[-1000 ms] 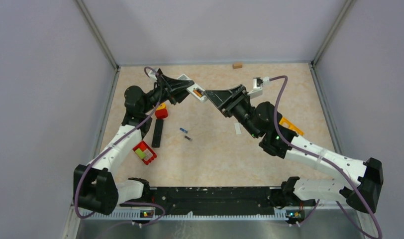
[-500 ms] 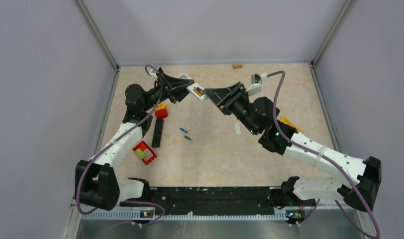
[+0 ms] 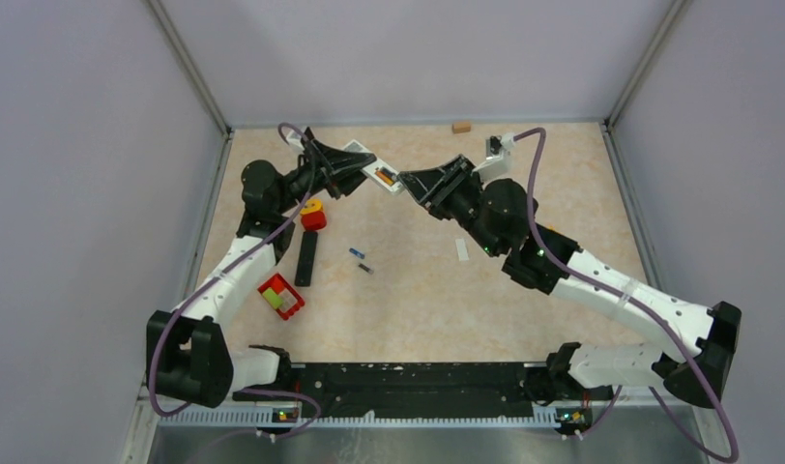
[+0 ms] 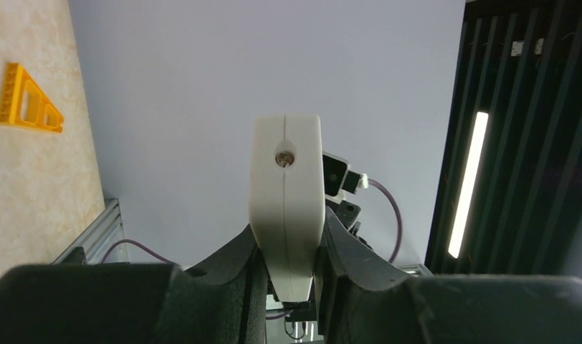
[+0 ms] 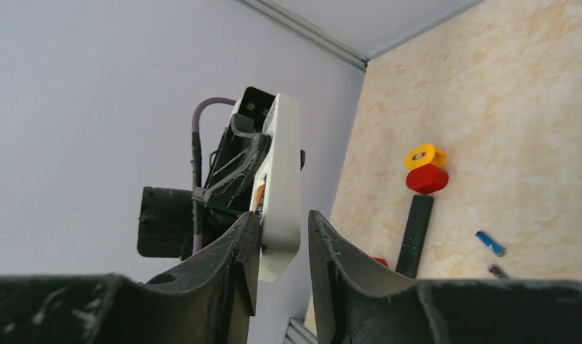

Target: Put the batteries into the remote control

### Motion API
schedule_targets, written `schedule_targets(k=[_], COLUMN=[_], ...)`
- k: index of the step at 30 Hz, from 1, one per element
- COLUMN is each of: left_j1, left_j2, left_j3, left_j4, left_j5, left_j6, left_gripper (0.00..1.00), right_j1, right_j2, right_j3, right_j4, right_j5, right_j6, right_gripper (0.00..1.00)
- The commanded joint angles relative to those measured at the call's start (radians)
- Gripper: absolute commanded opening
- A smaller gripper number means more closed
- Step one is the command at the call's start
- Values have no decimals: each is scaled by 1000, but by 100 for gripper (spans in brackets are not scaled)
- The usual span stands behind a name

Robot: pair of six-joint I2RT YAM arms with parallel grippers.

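Left hand (image 4: 287, 252): shut tight on the white plastic remote control (image 4: 287, 183), holding it up in the air.
Right hand (image 5: 282, 240): part open, with one finger on each side of the remote's other end. A thin gap shows on one side, so I think it is not pinching yet.
Little orange battery (image 5: 259, 195): sits in the remote's open slot, just beside the right hand.
Little blue battery (image 3: 356, 253) and little dark battery (image 3: 365, 267): lie on the sandy tabletop (image 3: 418, 309), below both hands and well apart from them.
What could go wrong: a crooked squeeze or push from the right hand could twist the remote in the left hand. Then the orange battery might pop out and fall.
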Motion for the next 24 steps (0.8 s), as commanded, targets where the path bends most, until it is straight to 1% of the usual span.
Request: schedule_targets(k=[1,3,6,11,14,18,21,22,24], left_j1=[-15,-15,-13,-1,11,25,28,29,31], left_j2=[-55,-61,-63,-76,-81,-84,-93,-99,-109], left_j3=[70,70,82,97,108,124,139,143,144], left_j4=[56,26,-24,-150,-186,-228,-355,-407,-495], left_j5=[123,124,128,123,130,156,157,150,134], left_j6=[61,97,155,275,311,359,482,533,631], left_gripper=[0,0,0,0,0,0,0,0,0], right_j1=[-15,-15,-12,-11,-11,-12,-19,-21,-24], right_j2=[81,117,169,266,304,325,302,294,272], right_j3=[75,111,149,241,248,244,227,225,222], right_j4=[-178,-226,-252,-385,-428,-481,-454,-445,-420], right_j5=[97,65,-12,-33,-65,-52,-78,-94,-144], right_j6=[-186,-253,-344,-457,-507,-513,-493,-485,-470], right_gripper=[31,31,32,35,35,35,35,36,44])
